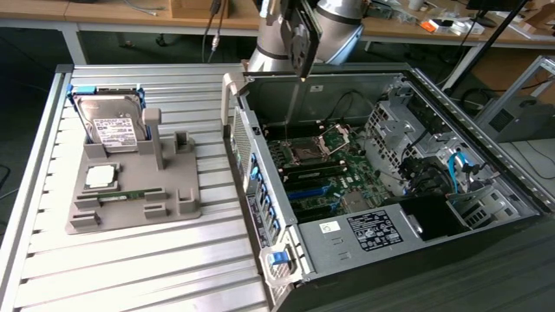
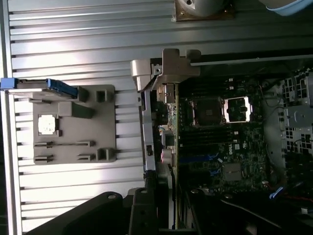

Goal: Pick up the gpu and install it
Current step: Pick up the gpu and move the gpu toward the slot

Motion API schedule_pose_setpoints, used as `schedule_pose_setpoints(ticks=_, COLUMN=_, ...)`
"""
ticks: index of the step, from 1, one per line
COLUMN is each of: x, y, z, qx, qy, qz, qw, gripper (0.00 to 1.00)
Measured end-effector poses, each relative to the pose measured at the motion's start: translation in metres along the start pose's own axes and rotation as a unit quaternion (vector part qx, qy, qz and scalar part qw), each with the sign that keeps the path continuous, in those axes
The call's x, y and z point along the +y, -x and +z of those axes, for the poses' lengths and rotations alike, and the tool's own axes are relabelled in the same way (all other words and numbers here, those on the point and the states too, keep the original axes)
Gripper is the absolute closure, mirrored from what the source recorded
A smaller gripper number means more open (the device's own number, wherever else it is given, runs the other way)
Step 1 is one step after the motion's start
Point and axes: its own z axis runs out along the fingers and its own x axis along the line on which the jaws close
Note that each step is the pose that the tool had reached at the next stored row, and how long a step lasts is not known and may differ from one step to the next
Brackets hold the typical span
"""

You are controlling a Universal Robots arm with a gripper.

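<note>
We count one robot arm (image 1: 340, 27), silver-grey and jointed, coming in at the upper middle of the exterior view. Its one gripper (image 2: 154, 198) is pinching the single gpu (image 1: 303, 36), a thin flat dark circuit card with a pale metal bracket strip. The card hangs edge-down in the air, above the back rim of the case and clear of everything below.

There is one black and silver computer case (image 1: 490, 170), lying open on its side across the centre and right of the frame. One green motherboard (image 1: 323, 177) is bared inside it, and one light blue cable (image 1: 458, 170) loops at the right.

At the left sits one grey moulded plastic fixture (image 1: 178, 203). It carries one boxy silver hard drive with a white label (image 1: 117, 127), propped up at the rear, one small square silver processor chip (image 1: 100, 175), and one slim green memory stick (image 1: 121, 194) lying flat.

All of this rests on a ribbed aluminium table (image 1: 130, 266). Along the upper edge run pale wooden desks (image 1: 104, 10) with trailing cables.
</note>
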Motion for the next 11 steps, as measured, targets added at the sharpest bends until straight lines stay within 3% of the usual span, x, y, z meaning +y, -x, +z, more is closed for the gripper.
schedule_pose_setpoints(ticks=4, x=-0.0038, y=0.018, z=0.0071, qx=0.0000, qy=0.0001, qz=0.000, qw=1.0000, gripper=0.72)
schedule_pose_setpoints(ticks=6, x=-0.0067, y=0.035, z=0.0137, qx=0.0000, qy=0.0001, qz=0.000, qw=1.0000, gripper=0.72)
schedule_pose_setpoints(ticks=11, x=-0.0108, y=0.060, z=0.0234, qx=0.0000, qy=0.0000, qz=0.000, qw=1.0000, gripper=0.72)
